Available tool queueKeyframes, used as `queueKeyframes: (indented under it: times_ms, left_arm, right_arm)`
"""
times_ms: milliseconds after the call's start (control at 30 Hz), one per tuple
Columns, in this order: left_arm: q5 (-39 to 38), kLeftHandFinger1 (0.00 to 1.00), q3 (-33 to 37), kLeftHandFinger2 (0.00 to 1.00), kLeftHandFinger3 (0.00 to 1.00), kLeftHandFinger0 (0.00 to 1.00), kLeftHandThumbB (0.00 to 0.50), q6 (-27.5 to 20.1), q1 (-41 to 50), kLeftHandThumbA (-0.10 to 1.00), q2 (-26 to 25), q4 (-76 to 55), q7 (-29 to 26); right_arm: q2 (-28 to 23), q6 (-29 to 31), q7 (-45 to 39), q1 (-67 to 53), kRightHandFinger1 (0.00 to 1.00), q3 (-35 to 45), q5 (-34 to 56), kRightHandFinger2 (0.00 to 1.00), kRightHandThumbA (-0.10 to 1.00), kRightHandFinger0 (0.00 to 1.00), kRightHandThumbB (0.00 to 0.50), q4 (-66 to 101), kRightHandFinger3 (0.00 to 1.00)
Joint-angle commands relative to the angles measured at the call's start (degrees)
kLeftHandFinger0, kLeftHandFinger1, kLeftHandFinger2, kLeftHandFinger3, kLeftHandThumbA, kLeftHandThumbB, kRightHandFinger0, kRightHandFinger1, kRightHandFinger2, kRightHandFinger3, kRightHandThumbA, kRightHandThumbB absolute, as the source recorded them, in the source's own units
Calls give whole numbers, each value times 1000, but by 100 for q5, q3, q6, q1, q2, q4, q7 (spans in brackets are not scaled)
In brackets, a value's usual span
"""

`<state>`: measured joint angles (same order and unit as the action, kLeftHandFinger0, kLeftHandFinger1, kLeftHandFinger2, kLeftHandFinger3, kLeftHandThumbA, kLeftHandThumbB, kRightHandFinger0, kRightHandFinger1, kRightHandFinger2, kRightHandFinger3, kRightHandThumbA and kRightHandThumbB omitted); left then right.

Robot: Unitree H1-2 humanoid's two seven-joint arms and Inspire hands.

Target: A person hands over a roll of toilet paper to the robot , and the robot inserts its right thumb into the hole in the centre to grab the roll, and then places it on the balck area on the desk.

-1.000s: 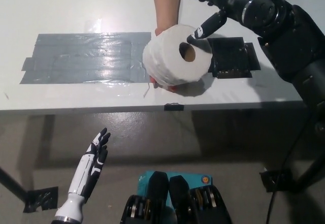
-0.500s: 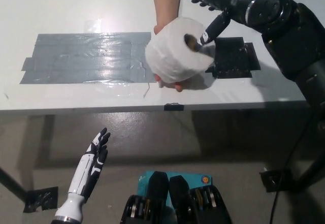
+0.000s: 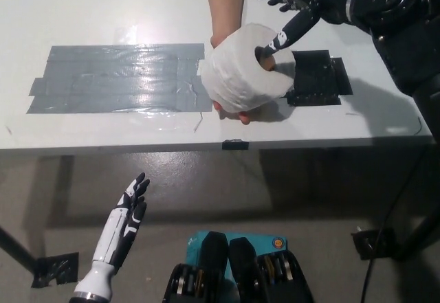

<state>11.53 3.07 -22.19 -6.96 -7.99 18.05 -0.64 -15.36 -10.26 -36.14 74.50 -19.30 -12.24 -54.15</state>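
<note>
Spanning the view, a white bench (image 3: 103, 14) carries grey tape (image 3: 117, 76) and a black patch (image 3: 317, 77). A person's hand (image 3: 230, 107) holds the roll (image 3: 244, 76) between them; right hand (image 3: 289, 7), spread, thumb in its hole. Left hand (image 3: 127, 214) hangs open over the floor (image 3: 309, 200).

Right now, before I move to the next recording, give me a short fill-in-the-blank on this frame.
1. The toilet paper roll is held up by a ____ hand.
2. The black right hand has its thumb at the roll's centre ____.
3. The white left hand rests ____ the desk edge, fingers apart.

Missing words: person's; hole; below
</note>
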Motion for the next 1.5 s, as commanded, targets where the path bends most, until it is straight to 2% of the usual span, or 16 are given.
queueKeyframes:
  times_ms: [0,33,133,267,300,333,400,500,633,767,800,1000,1167,1367,1400,1467]
  left_arm:
    - [36,1000,-5,1000,1000,1000,186,-142,-70,1000,-85,-141,-28]
    - [-35,1000,-15,1000,1000,1000,185,-166,-74,1000,-75,-126,-3]
    - [-27,1000,-12,1000,1000,1000,191,-149,-79,1000,-78,-137,-1]
    - [-46,1000,-18,1000,1000,1000,180,-201,-90,1000,-56,-120,-20]
    - [-90,1000,-19,1000,1000,1000,181,-201,-109,1000,-57,-110,7]
    - [-73,1000,-13,1000,1000,1000,179,-217,-124,1000,-59,-92,0]
    - [-76,1000,-13,1000,1000,1000,176,-240,-147,1000,-55,-61,-9]
    - [-113,1000,-24,1000,1000,1000,169,-250,-135,1000,-63,-65,-1]
    - [-68,1000,-18,1000,1000,1000,168,-216,-128,1000,-62,-111,-20]
    - [-85,1000,-20,1000,1000,1000,163,-206,-145,1000,-59,-103,-12]
    - [-63,1000,-17,1000,1000,1000,158,-223,-153,1000,-57,-95,-27]
    - [-93,1000,-17,1000,1000,1000,137,-204,-138,1000,-71,-158,6]
    - [-141,1000,-23,1000,1000,1000,143,-202,-149,1000,-75,-146,28]
    - [-129,1000,-28,1000,1000,1000,145,-215,-146,1000,-57,-116,-2]
    - [-138,1000,-29,1000,1000,1000,129,-218,-138,1000,-57,-123,1]
    - [-154,1000,-36,1000,1000,1000,133,-209,-142,1000,-55,-132,5]
  right_arm:
    - [-99,128,-38,360,1000,132,58,1000,1000,1000,419,110,1000]
    - [-72,154,-35,345,1000,128,55,1000,1000,1000,464,36,1000]
    - [-17,61,49,313,1000,101,-8,1000,1000,1000,499,-51,1000]
    - [89,-144,530,268,1000,186,-87,1000,966,1000,500,-135,1000]
    - [121,-97,721,233,1000,224,-106,1000,949,1000,500,-168,1000]
    - [108,-6,818,203,1000,139,-234,1000,997,1000,500,-135,1000]
    - [92,122,968,161,1000,17,-420,1000,1000,1000,500,-99,1000]
    - [115,180,1060,119,1000,-130,-597,1000,1000,1000,467,-55,1000]
    - [184,504,1414,139,1000,-268,-785,1000,1000,1000,466,-250,1000]
    - [239,583,1520,141,1000,-230,-761,1000,1000,1000,471,-287,1000]
    - [266,630,1537,149,1000,-206,-735,1000,1000,1000,497,-355,1000]
    - [369,751,1666,163,1000,-187,-768,1000,1000,1000,500,-559,1000]
    - [418,721,1758,111,1000,-119,-744,1000,1000,1000,471,-476,1000]
    - [499,639,1836,42,1000,-53,-712,1000,1000,1000,474,-460,1000]
    - [513,677,1851,36,1000,-102,-765,1000,1000,1000,484,-502,1000]
    - [533,742,1890,29,1000,-126,-790,1000,1000,1000,495,-575,1000]
